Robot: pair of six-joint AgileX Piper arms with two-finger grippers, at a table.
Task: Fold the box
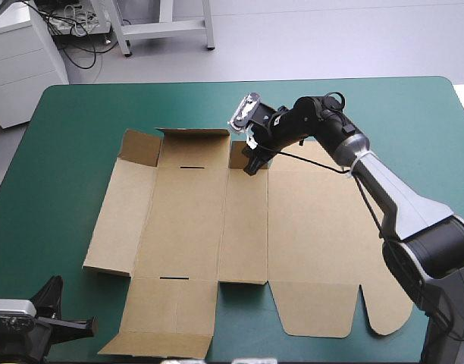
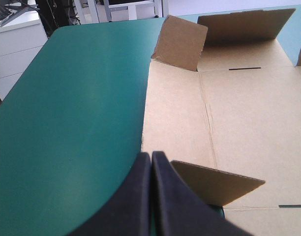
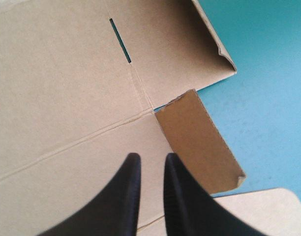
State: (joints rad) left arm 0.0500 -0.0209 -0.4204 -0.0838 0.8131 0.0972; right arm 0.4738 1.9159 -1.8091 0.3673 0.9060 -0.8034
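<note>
**Box [image 1: 217, 220] mostly flat, looks like early wall-raising**

It's spread mid-table [image 1: 65, 121] on the teal-green cover, with its far flaps tipped up. The right gripper [image 3: 150, 160] hangs over the small flap [image 3: 199, 142] at the far edge, fingers a slit apart and pinching nothing. The left gripper [image 2: 151, 155] is pressed together off the near-left corner. My guess for next: nudge that flap upright.

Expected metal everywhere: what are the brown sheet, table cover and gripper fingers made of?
The box: matte brown cardboard, judging by creases and cut slots. The cover: smooth teal-green mat, slight sheen; material unclear. The black fingers: matte, probably plastic or rubber.
</note>
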